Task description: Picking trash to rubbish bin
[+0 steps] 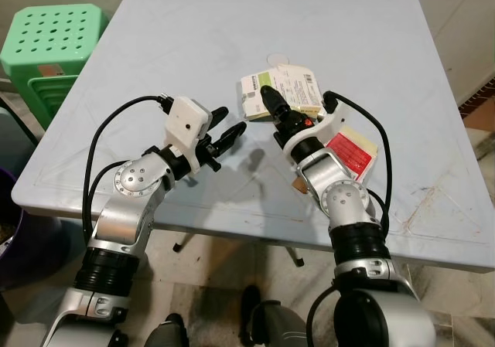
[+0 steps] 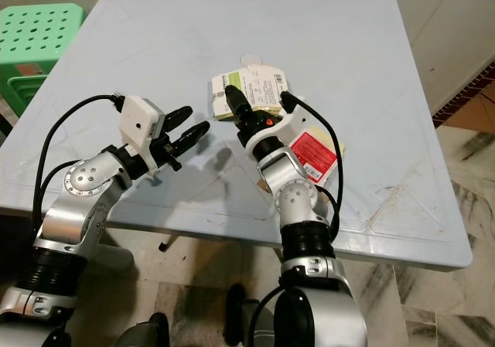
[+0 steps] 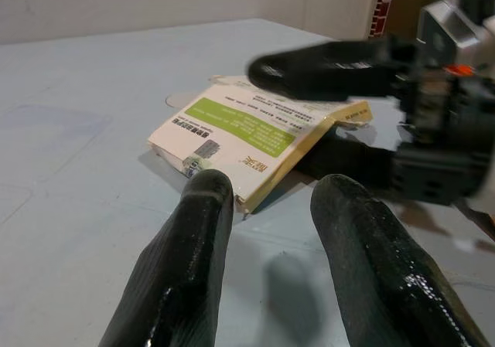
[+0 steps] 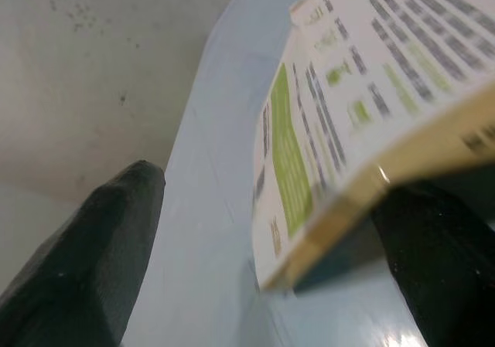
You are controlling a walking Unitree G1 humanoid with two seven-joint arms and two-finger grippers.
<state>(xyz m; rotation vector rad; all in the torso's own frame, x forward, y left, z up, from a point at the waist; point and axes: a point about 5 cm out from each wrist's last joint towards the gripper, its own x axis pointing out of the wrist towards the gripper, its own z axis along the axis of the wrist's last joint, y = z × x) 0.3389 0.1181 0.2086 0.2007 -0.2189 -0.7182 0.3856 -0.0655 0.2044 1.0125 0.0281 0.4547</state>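
The left claw [image 3: 267,273] hangs just above the pale blue desk [image 3: 85,177], its two black fingers [image 3: 193,239] parted with bare desk between them. Just beyond their tips lies a flattened white and green carton [image 3: 240,134]. The right claw [image 3: 340,107] has one finger over the carton and one under it.

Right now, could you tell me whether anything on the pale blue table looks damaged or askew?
Yes: the flattened white-and-green cardboard box lies crumpled with one flap lifted off the pale blue plastic table, the right gripper straddling that raised edge.
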